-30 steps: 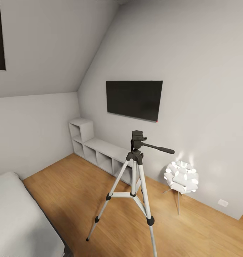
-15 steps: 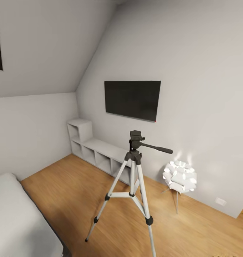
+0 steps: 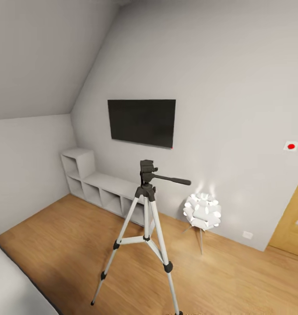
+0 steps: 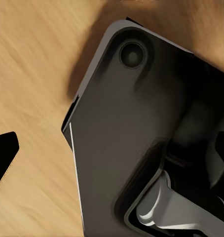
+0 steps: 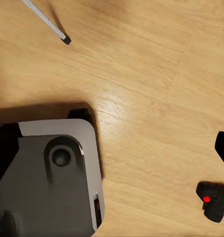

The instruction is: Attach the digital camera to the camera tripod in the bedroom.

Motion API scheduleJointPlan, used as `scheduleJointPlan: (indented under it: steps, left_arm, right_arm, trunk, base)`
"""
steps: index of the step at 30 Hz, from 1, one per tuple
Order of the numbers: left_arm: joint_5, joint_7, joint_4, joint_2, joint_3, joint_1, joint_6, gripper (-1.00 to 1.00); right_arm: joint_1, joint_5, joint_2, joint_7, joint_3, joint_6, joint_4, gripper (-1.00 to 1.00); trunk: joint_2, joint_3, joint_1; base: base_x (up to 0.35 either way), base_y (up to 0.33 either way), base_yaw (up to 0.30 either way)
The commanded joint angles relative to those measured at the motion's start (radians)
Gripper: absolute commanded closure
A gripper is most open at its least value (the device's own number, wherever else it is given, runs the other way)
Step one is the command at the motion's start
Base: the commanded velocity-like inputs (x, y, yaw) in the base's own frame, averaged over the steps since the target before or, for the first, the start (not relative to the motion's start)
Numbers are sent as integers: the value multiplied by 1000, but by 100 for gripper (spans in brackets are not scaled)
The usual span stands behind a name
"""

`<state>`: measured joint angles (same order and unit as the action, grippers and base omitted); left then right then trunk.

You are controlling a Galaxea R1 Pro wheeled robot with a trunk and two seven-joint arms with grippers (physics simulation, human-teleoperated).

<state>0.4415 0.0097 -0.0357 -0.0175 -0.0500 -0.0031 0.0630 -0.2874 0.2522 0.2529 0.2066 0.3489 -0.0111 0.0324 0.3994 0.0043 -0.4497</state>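
Silver-legged camera tripod (image 3: pixel 145 227) stands on the wood floor (image 3: pixel 70 245), head bare, pan handle toward the white ball lamp (image 3: pixel 203 212) | wall screen (image 3: pixel 141 122) behind | digital camera (image 5: pixel 213 199) with red dot lies on the floor | robot base (image 5: pixel 48 182) nearby | both end effectors: grip cannot be told

White walls (image 3: pixel 236 78) meet a sloped ceiling (image 3: pixel 39 52) over a light wood floor (image 3: pixel 65 245). A flat black screen (image 3: pixel 141 122) hangs on the far wall, above a low white shelf unit (image 3: pixel 98 186) with open cubbies that steps up at its far end. A lit white ball lamp (image 3: pixel 202 212) stands on thin legs near the wall. A wooden door (image 3: pixel 293 218) shows at the right edge, and a bed corner (image 3: pixel 11 288) at lower left.
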Motion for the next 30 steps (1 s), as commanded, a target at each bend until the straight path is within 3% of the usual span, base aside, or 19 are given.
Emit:
scheduleJointPlan:
  steps: [1, 16, 30]
  left_arm:
    - [-2, 1, 0, 0, -5, 0, 2, -100]
    - [-9, 1, -1, 5, 1, 0, 1, -100]
    - [-9, 1, -1, 5, -1, 0, 1, -100]
  right_arm:
    - [-1, 9, 0, 2, 8, -2, 2, -100]
    - [22, 9, -1, 2, 7, -2, 3, -100]
    - [27, 10, -13, 1, 7, -1, 3, -100]
  trunk:
    - [1, 0, 0]
    - [1, 0, 0]
    - [1, 0, 0]
  base:
    - [0, 0, -287]
    - [-13, 0, -290]
    - [-292, 0, -293]
